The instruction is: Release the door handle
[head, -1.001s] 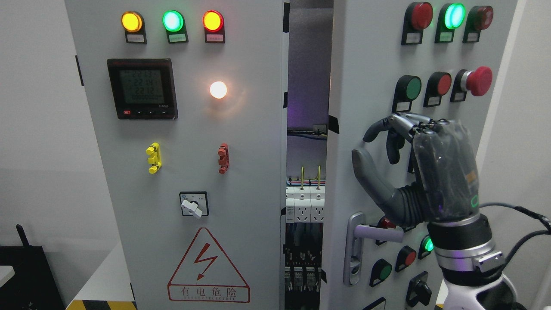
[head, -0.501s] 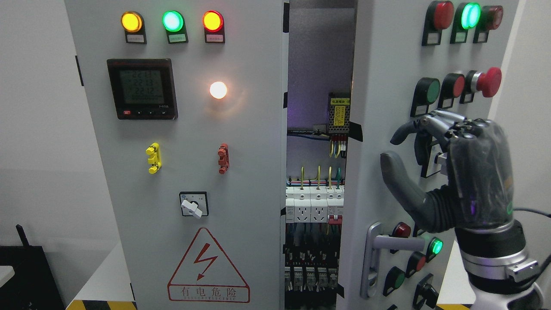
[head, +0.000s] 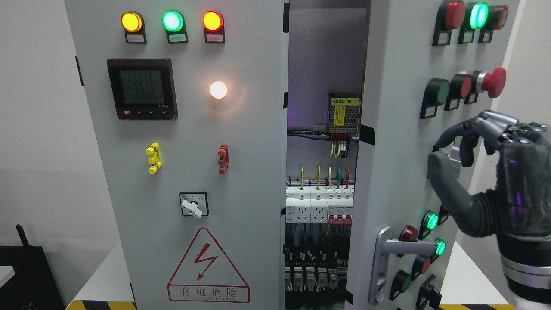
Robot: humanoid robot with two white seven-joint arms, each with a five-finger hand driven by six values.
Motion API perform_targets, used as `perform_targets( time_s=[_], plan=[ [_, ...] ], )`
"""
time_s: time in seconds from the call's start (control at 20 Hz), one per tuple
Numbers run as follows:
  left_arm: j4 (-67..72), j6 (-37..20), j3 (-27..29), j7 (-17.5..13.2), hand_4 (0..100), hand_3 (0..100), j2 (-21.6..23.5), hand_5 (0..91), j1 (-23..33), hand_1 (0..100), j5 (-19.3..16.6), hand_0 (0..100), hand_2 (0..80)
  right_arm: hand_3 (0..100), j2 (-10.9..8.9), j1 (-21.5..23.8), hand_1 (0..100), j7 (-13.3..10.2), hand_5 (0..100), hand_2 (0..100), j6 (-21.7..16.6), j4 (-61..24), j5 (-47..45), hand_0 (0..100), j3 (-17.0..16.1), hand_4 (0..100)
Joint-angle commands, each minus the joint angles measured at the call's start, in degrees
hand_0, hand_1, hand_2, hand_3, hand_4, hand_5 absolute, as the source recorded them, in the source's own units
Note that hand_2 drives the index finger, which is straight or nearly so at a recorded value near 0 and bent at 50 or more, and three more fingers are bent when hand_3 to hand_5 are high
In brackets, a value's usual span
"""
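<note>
The grey cabinet's right door (head: 400,142) stands ajar, swung out toward me, with wiring and breakers showing in the gap. Its silver lever handle (head: 409,247) sits low on the door, free of any grasp. My right hand (head: 452,159) hangs to the right of the door and above the handle, apart from it, fingers curled with the thumb pointing up and nothing held. The left arm does not show.
The left door (head: 181,172) is closed, with a meter (head: 142,88), indicator lamps, a rotary switch (head: 193,204) and a hazard triangle. Push buttons and a red mushroom stop (head: 493,81) crowd the right door near my hand. Breakers (head: 318,204) fill the opening.
The right door has swung further open to the right, widening the gap. My right hand has moved right and slightly down, away from the door face, staying curled.
</note>
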Motion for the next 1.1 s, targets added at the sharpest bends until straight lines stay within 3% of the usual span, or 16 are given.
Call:
perform_targets(
  time_s=[0.0, 0.25, 0.4, 0.5, 0.8, 0.9, 1.05],
  plan=[
    [-1.8, 0.0, 0.0, 0.0, 0, 0, 0.0, 0.0, 1.8, 39, 0.0, 12, 0.0, 100, -0.75, 8.7, 13, 0.0, 99, 64, -0.1, 0.2, 0.0, 47, -17.4, 92],
    [-1.8, 0.0, 0.0, 0.0, 0, 0, 0.0, 0.0, 1.8, 39, 0.0, 12, 0.0, 99, 0.66, 21.1, 13, -0.5, 97, 61, -0.2, 2.0, -0.1, 47, -29.4, 88],
    [-1.8, 0.0, 0.0, 0.0, 0, 0, 0.0, 0.0, 1.8, 39, 0.0, 12, 0.0, 94, 4.78, 29.4, 13, -0.4, 94, 58, -1.5, 3.0, -0.4, 47, -36.4, 83],
    [-1.8, 0.0, 0.0, 0.0, 0, 0, 0.0, 0.0, 1.8, 39, 0.0, 12, 0.0, 90, 8.99, 35.0, 12, 0.1, 90, 54, -4.1, 4.6, -0.5, 47, -40.5, 80],
    [-1.8, 0.0, 0.0, 0.0, 0, 0, 0.0, 0.0, 1.8, 39, -0.1, 12, 0.0, 83, 20.86, 45.3, 12, 0.5, 80, 49, -13.9, 17.4, -0.9, 48, -46.1, 74],
    [-1.8, 0.0, 0.0, 0.0, 0, 0, 0.0, 0.0, 1.8, 39, 0.0, 12, 0.0, 81, 22.45, 46.9, 12, 0.5, 79, 47, -14.5, 22.5, -1.0, 48, -47.5, 72],
    [-1.8, 0.0, 0.0, 0.0, 0, 0, 0.0, 0.0, 1.8, 39, 0.0, 12, 0.0, 79, 22.72, 48.9, 12, 0.9, 77, 45, -14.6, 32.7, -1.9, 48, -48.9, 71]
  ],
)
